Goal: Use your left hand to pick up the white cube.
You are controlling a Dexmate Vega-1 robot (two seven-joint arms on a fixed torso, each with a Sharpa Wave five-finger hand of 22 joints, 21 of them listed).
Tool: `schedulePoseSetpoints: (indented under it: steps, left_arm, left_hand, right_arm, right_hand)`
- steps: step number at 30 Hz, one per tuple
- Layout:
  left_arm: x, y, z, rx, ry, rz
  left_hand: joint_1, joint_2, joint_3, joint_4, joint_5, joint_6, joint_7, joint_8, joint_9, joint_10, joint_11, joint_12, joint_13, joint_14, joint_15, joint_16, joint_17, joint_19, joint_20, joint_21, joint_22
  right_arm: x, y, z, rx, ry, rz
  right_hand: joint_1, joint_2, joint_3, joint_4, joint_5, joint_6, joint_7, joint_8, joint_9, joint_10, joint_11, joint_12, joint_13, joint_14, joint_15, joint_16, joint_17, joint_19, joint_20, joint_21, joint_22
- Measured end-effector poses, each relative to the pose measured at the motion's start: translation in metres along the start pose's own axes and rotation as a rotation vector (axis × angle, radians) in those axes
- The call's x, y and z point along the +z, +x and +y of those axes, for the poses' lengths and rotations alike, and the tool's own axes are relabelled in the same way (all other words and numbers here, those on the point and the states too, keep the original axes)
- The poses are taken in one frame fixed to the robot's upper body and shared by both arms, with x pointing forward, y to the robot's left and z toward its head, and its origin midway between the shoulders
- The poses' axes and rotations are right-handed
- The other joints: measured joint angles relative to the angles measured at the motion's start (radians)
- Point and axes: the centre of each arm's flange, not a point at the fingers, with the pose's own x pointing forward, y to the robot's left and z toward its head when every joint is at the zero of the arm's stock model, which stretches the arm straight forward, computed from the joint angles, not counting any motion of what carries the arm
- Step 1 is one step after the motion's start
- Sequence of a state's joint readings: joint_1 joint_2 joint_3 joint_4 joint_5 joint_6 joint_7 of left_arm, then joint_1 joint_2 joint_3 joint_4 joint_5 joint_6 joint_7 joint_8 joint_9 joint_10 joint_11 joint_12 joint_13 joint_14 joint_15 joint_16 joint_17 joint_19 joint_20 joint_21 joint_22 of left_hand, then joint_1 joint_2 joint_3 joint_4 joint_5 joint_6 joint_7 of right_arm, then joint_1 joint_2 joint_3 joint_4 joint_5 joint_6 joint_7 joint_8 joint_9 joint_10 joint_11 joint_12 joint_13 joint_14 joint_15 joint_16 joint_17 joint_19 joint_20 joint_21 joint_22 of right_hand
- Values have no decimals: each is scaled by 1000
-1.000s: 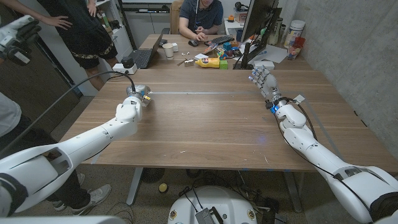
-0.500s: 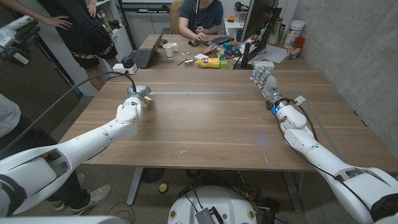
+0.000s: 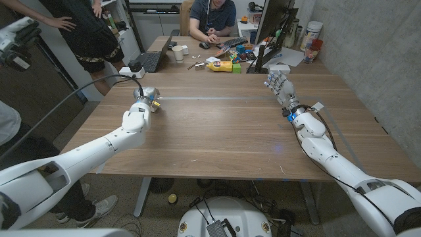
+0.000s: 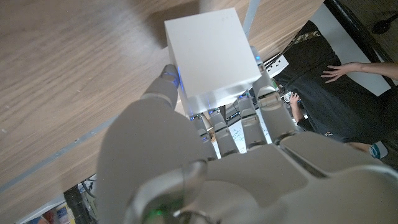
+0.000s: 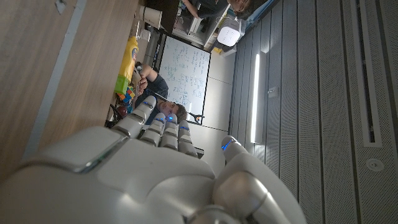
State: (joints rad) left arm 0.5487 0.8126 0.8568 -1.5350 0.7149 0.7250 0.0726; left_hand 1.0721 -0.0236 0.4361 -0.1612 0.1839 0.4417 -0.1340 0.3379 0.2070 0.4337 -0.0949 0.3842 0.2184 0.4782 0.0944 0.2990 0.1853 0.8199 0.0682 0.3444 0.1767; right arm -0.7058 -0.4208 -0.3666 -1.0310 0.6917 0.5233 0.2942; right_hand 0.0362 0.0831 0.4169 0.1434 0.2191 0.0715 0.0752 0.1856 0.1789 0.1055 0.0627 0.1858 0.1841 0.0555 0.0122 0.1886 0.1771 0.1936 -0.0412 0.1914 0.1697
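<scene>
The white cube (image 4: pixel 211 56) sits between the thumb and fingers of my left hand (image 4: pixel 205 155), which grips it by its sides. In the head view the same cube (image 3: pixel 145 95) is left of the middle of the wooden table (image 3: pixel 217 131), within my left hand (image 3: pixel 135 116). Whether the cube is off the wood I cannot tell. My right hand (image 3: pixel 279 85) stands at the far right of the table, fingers apart and pointing away from me, holding nothing. The right wrist view shows the back of that right hand (image 5: pixel 155 168) beside the table edge.
Along the far edge lie a laptop (image 3: pixel 156 58), a white cup (image 3: pixel 177 52), a yellow bottle (image 3: pixel 222 66) and a monitor (image 3: pixel 271 26) with clutter. One person sits behind the table (image 3: pixel 212 16) and another stands at the left (image 3: pixel 85 33). A black cable (image 3: pixel 79 99) runs along my left arm.
</scene>
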Motion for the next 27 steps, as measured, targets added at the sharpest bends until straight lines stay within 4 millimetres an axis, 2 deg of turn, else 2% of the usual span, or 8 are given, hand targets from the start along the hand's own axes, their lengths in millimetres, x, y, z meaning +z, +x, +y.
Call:
schedulePoseSetpoints:
  steps: [5,9,14,27]
  left_arm:
    - [0,-3,4,16,0,2]
    - [-1,-3,5,27,4,8]
    - [-1,-8,12,54,-2,7]
    - [-2,-18,30,140,2,15]
  left_hand:
    - [0,0,0,0,0,9,2,3,0,5,-5,0,0,12,-6,-2,4,1,-1,0,0]
    - [0,0,0,0,0,12,-2,3,0,11,0,0,0,18,-11,-8,4,7,-7,0,3]
    - [0,0,0,0,0,18,3,3,0,16,-5,-4,0,18,-11,-8,4,8,-7,0,3]
    - [0,0,0,0,-1,52,9,3,0,21,0,-4,0,32,-25,-23,2,15,-15,-1,3]
  right_arm:
    - [0,-2,0,1,-1,-1]
    - [1,-3,0,3,-1,-2]
    - [1,-5,-1,-1,-1,-3]
    - [1,-5,0,-3,0,-4]
  right_hand:
    - [0,0,0,0,0,0,0,0,0,0,0,0,0,0,0,0,0,0,0,0,0]
    - [0,0,0,0,0,0,0,0,0,0,0,0,0,0,0,0,0,0,0,0,0]
    - [0,0,0,0,0,0,0,0,0,0,0,0,0,0,0,0,0,0,0,0,0]
    - [0,0,0,0,0,0,0,0,0,0,0,0,0,0,0,0,0,0,0,0,0]
